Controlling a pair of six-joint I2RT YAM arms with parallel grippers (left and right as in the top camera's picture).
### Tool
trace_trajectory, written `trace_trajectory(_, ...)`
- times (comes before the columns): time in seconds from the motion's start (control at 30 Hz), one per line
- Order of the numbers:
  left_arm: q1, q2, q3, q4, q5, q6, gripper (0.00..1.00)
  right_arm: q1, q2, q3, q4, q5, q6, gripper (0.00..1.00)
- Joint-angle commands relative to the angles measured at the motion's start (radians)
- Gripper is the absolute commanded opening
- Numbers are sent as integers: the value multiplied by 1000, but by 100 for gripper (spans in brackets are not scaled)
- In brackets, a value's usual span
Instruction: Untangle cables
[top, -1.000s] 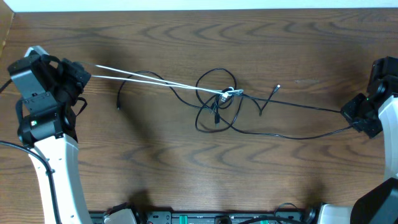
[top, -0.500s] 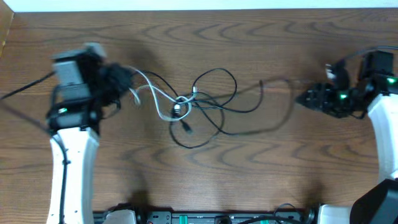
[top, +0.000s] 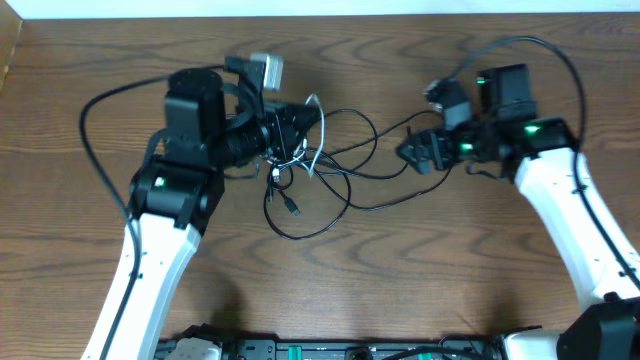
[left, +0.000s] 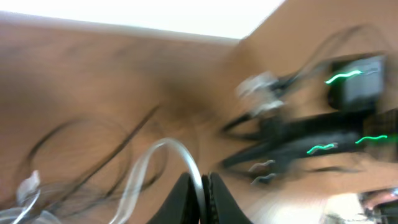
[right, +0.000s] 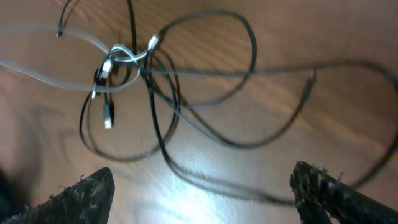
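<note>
Several cables (top: 305, 165) lie knotted in the middle of the table (top: 470, 290), between the two arms. The left tool (left: 200, 186) is clenched on the white cable (left: 165, 148), at the left edge of the knot. The right tool (right: 202, 171) hangs spread wide with nothing in it, just right of the tangle.

To do this step well, I judge the right tool should pick one black strand (right: 254, 46) that loops clear of the knot and close on that alone. It should then draw the strand slowly to the right while the left holds firm. Taking two strands at once would likely tighten the knot.

The left wrist view is badly blurred, so how deep the white cable sits in the grip is hard to judge. Crossings inside the knot cannot be sorted out, and from above the left arm covers part of the white cable.
</note>
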Motion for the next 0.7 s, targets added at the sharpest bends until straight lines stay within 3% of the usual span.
trace_trajectory(0.0,-15,-88,54,166,220,-192,7,82,38,0,94,137,148,88)
trace_trajectory(0.27,-15,-134,54,560,352,-506,7,157,170,0,309,102,249,89)
trace_trajectory(0.67,-15,-87,54,563,353,-516,7,198,257,0,299,-410,10,90)
